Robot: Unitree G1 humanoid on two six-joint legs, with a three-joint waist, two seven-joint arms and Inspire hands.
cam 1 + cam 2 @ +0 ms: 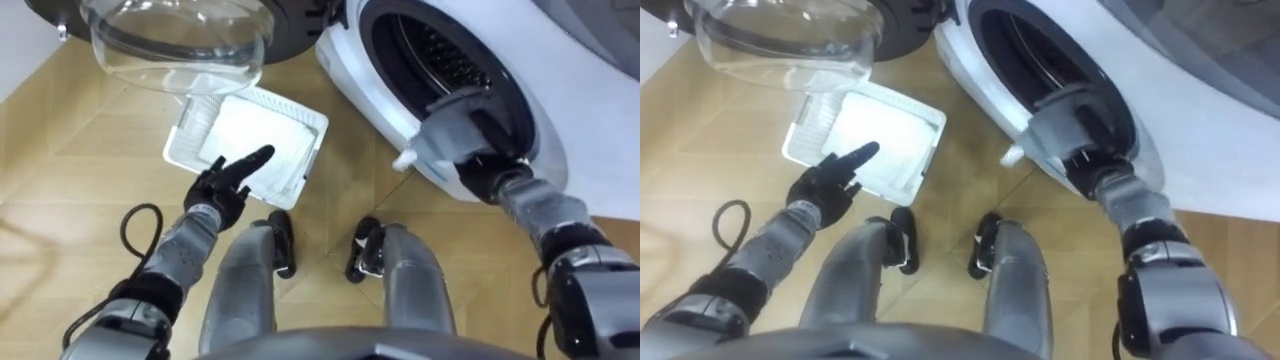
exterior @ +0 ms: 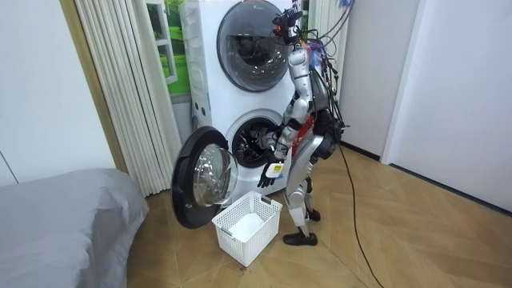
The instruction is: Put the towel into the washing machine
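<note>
The washing machine (image 1: pixel 560 90) stands before me with its round door (image 1: pixel 175 40) swung open to my left. My right hand (image 1: pixel 452 132) reaches into the dark drum (image 1: pixel 440 45) at the lower rim of the opening. A white basket (image 1: pixel 318 128) sits on the floor under the door, with nothing in it. My left hand (image 1: pixel 228 182) hovers just above the basket's near edge, fingers relaxed with one stretched over the basket, holding nothing. In the room view I stand bent slightly toward the lower drum (image 2: pixel 254 144), the basket (image 2: pixel 268 218) at my feet.
The open door (image 2: pixel 204 180) juts out over the basket on my left. A second machine (image 2: pixel 252 36) is stacked above the lower one. A grey bed (image 2: pixel 64 220) lies at the room view's left. Wooden floor (image 2: pixel 400 240) stretches behind me.
</note>
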